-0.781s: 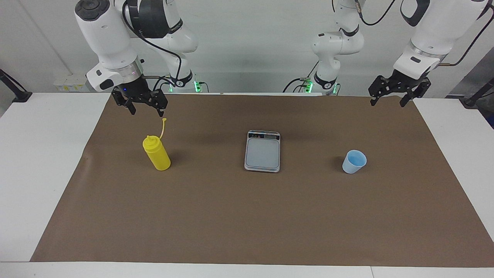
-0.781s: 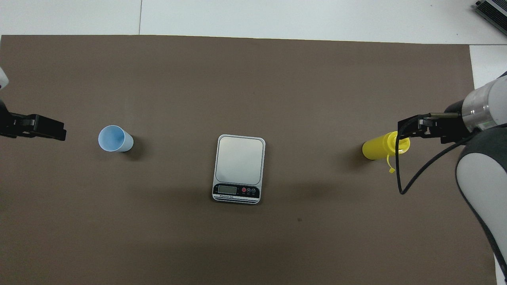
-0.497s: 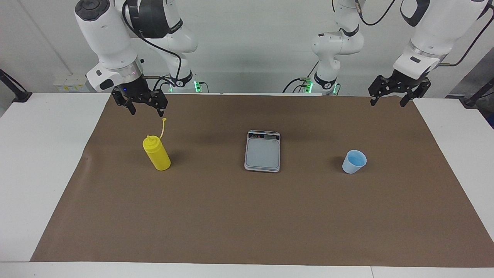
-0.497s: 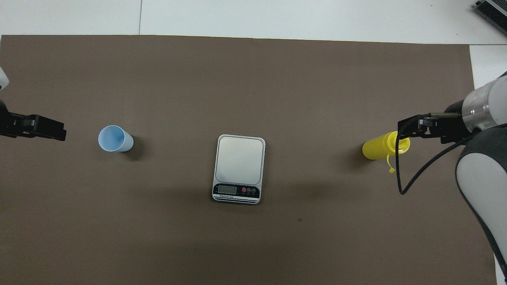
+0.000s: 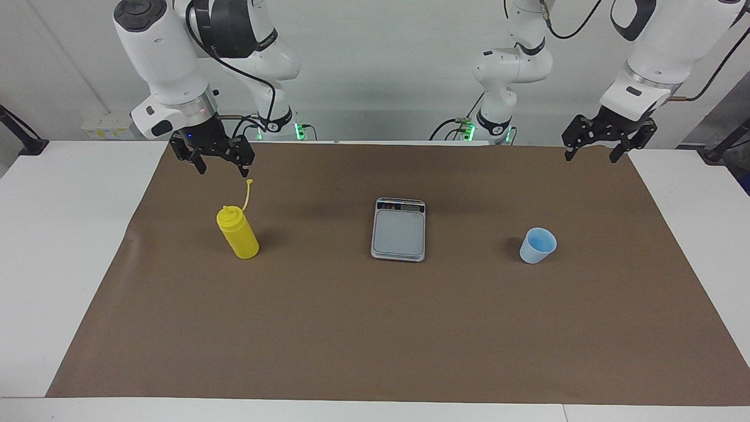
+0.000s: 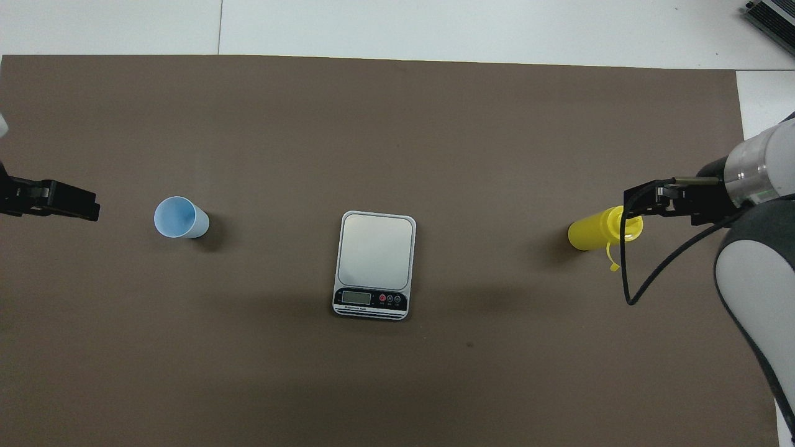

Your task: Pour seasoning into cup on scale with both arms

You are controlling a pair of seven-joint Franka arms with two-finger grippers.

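Note:
The yellow seasoning bottle (image 5: 237, 233) (image 6: 597, 229) stands upright on the brown mat toward the right arm's end, its cap strap sticking up. My right gripper (image 5: 224, 172) (image 6: 635, 207) hangs open and empty over the mat just by that strap, clear of the bottle. The silver scale (image 5: 398, 229) (image 6: 375, 264) lies mid-mat with nothing on its plate, display toward the robots. The pale blue cup (image 5: 537, 245) (image 6: 180, 217) stands upright on the mat toward the left arm's end. My left gripper (image 5: 590, 159) (image 6: 92, 211) hangs open and empty over the mat's end by the cup.
The brown mat (image 5: 375, 328) covers most of the white table (image 5: 58, 234). White table strips show at both ends and along the edge farthest from the robots (image 6: 435, 28).
The left gripper has barely moved. The right gripper, bottle, cup and scale have not moved.

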